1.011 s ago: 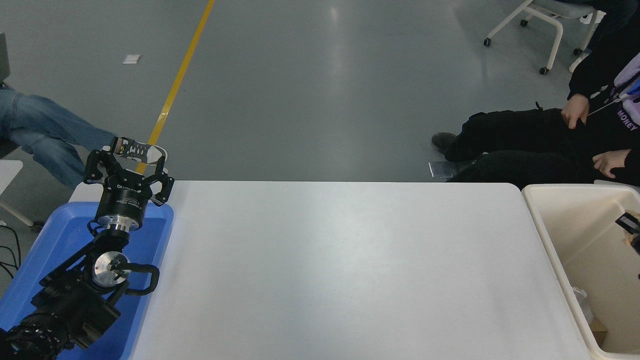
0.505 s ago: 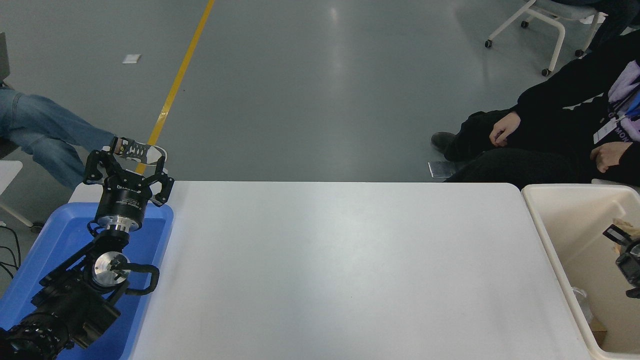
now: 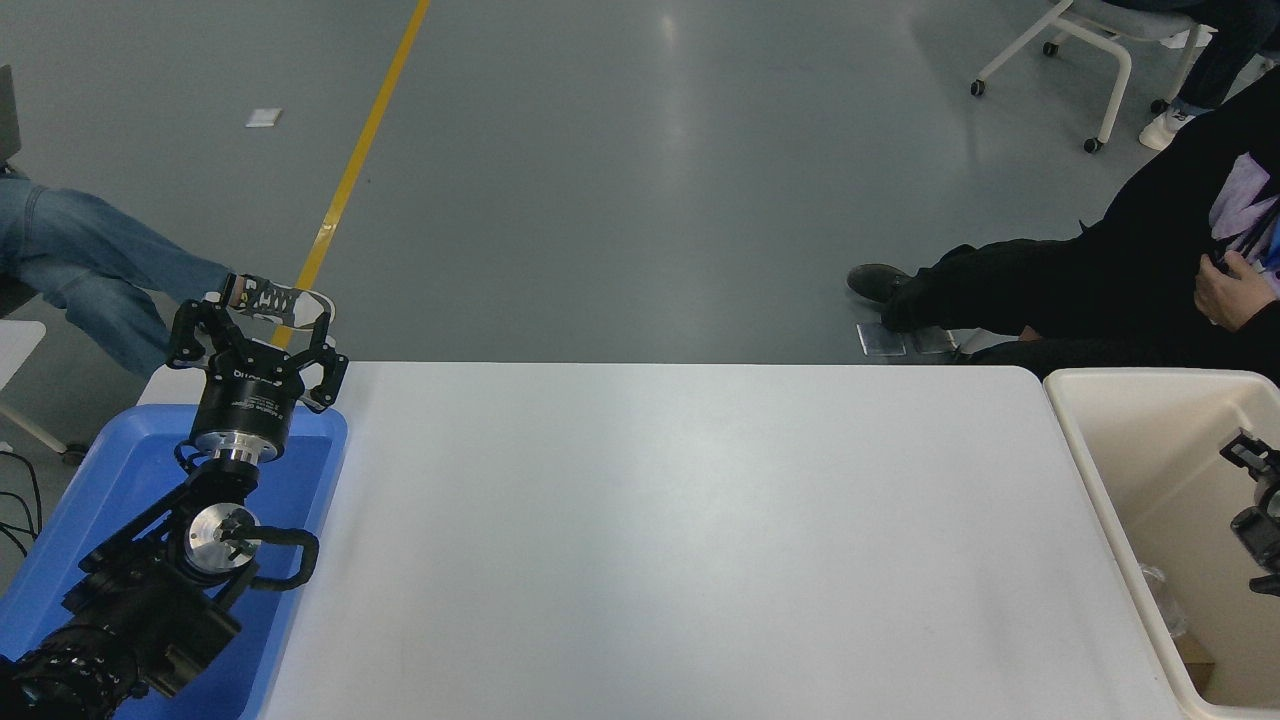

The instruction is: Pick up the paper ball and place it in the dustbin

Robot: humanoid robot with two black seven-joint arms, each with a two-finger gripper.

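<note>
Across the middle, one white table (image 3: 690, 530), bare. At its right end, one cream dustbin (image 3: 1085, 470), deep-walled, with some clear plastic and a brown scrap low inside. At the left end, one blue tray (image 3: 120, 470). Over that tray, the left gripper (image 3: 258, 325), parked, fingers spread wide. At the right edge, above the dustbin, a sliver of the right gripper (image 3: 1258, 490); jaw state impossible to tell. Paper ball nowhere visible. Beyond the table, three seated people: jeans (image 3: 80, 265) far left, black clothing (image 3: 1100, 280) far right, another partly seen at top right.
</note>
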